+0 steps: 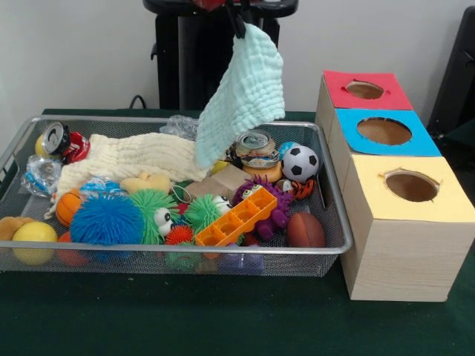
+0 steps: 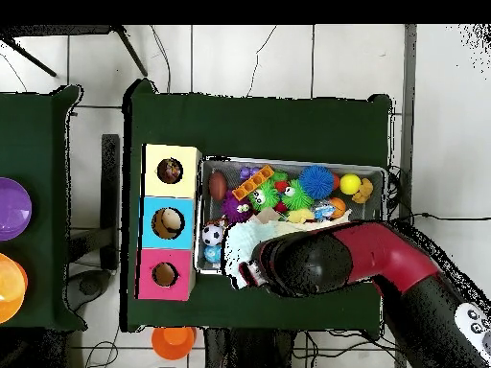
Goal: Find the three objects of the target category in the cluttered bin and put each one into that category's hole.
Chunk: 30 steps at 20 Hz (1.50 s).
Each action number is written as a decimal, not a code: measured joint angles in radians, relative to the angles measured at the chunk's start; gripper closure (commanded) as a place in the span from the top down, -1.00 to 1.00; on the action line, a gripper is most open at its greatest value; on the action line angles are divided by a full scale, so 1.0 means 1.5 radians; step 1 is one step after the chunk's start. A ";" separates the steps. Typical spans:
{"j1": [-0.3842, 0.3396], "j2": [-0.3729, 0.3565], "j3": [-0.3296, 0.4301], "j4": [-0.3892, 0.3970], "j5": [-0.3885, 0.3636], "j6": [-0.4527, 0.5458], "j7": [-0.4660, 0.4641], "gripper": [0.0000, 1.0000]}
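I've got the gripper (image 1: 237, 26) pinched on a pale green cloth (image 1: 243, 93) at top centre, dangling above the bin (image 1: 326, 248). I'd swing it toward the boxes (image 1: 393, 193) at right, lifting its hem clear first.

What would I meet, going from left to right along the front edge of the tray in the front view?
Yellow ball → blue spiky ball → green fuzzy toy with eyes → orange block with holes → brown football → wooden box with the yellow top, outside the bin.
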 measured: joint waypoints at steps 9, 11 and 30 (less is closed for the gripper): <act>0.046 -0.002 -0.011 -0.001 -0.030 -0.101 0.000 -1.00; 0.067 -0.003 -0.024 -0.004 -0.044 -0.128 0.000 -1.00; 0.173 -0.012 -0.183 -0.012 -0.098 -0.264 0.001 1.00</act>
